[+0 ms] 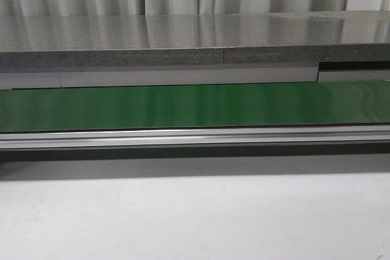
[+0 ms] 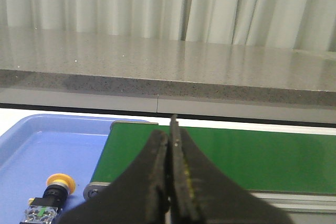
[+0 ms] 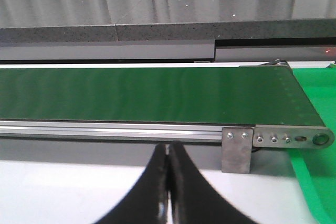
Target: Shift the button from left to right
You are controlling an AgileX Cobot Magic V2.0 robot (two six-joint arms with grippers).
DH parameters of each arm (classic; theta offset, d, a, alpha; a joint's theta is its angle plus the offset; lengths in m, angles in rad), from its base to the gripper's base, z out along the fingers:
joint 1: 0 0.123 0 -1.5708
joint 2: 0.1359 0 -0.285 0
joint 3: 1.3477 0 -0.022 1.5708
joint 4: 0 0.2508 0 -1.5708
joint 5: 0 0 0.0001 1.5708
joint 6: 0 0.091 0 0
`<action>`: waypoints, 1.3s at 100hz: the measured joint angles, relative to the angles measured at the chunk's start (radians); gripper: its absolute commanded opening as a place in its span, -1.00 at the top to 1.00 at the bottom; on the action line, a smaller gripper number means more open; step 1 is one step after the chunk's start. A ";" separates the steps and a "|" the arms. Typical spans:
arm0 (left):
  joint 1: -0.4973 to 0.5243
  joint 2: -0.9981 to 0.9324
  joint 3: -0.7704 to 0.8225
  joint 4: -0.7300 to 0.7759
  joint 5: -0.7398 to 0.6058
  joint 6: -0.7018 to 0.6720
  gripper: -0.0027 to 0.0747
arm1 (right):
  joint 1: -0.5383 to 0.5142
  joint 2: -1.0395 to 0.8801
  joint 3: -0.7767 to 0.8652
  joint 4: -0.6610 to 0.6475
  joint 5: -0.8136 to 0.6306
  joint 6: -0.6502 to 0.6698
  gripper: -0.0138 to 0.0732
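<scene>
The button (image 2: 50,198) is a small dark unit with an orange-yellow cap. It lies in the blue tray (image 2: 47,145), seen only in the left wrist view, off to the side of my left gripper. My left gripper (image 2: 170,129) is shut and empty, its jaws pressed together over the end of the green conveyor belt (image 2: 236,153). My right gripper (image 3: 169,148) is shut and empty, above the white table in front of the belt's metal rail (image 3: 131,129). Neither gripper shows in the front view.
The green belt (image 1: 195,105) runs across the front view, with a grey stone counter (image 1: 183,44) behind it and white table (image 1: 195,217) in front. A bright green surface (image 3: 315,182) lies beyond the belt's end bracket (image 3: 237,150).
</scene>
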 measured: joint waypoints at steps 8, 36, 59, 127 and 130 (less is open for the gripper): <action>0.000 0.000 0.000 0.000 0.000 0.000 0.99 | 0.000 0.000 0.000 0.000 0.000 0.000 0.84; 0.000 0.000 0.000 0.000 0.000 0.000 0.99 | 0.000 0.000 0.000 0.000 0.000 0.000 0.84; 0.000 0.000 0.000 0.000 -0.002 0.000 0.99 | 0.000 0.000 0.000 0.000 0.000 0.000 0.84; 0.000 0.478 -0.604 0.009 0.572 0.000 0.99 | 0.000 0.000 0.000 0.000 0.000 0.000 0.84; 0.000 0.507 -0.632 0.009 0.599 0.000 0.99 | 0.000 0.000 0.000 0.000 0.000 0.000 0.84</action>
